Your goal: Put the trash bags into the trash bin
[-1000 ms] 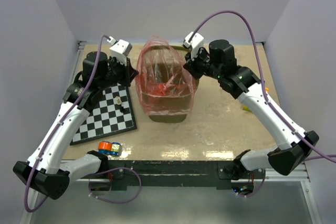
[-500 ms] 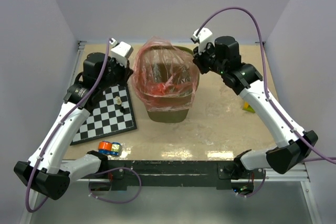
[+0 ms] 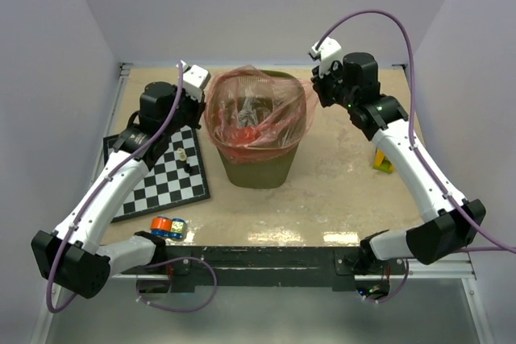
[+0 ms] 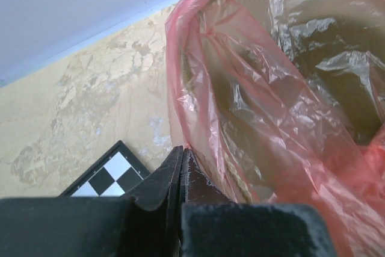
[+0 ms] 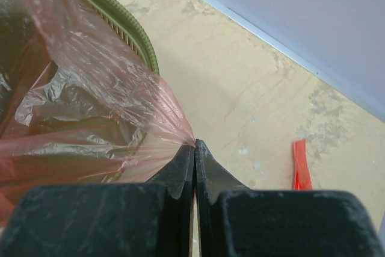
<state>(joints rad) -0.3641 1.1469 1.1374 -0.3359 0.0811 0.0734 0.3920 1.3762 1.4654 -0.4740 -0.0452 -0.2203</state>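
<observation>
Mottled beige tabletop (image 3: 322, 199), pale walls on three sides. Nearest the arm bases, a small orange-and-blue toy (image 3: 168, 226), just off the front edge of a chessboard (image 3: 161, 171) on the left. Over on the right, a yellow block (image 3: 381, 160), partly behind the arm. Mid-table, upright, the olive mesh trash bin (image 3: 258, 168). Filling its mouth and draped over most of its rim, a translucent pink trash bag (image 3: 258, 114), stretched open, with a redder crumple down inside (too bunched to tell what). At the bag's left edge, left gripper (image 4: 181, 151), fingers pressed together on the film. At the right edge, right gripper (image 5: 194, 144), likewise clamped, film pulled to a point at the tips. Also on the right, toward the table's right edge, a flat red strip (image 5: 301, 164) lying on the table, well apart from the bin.
</observation>
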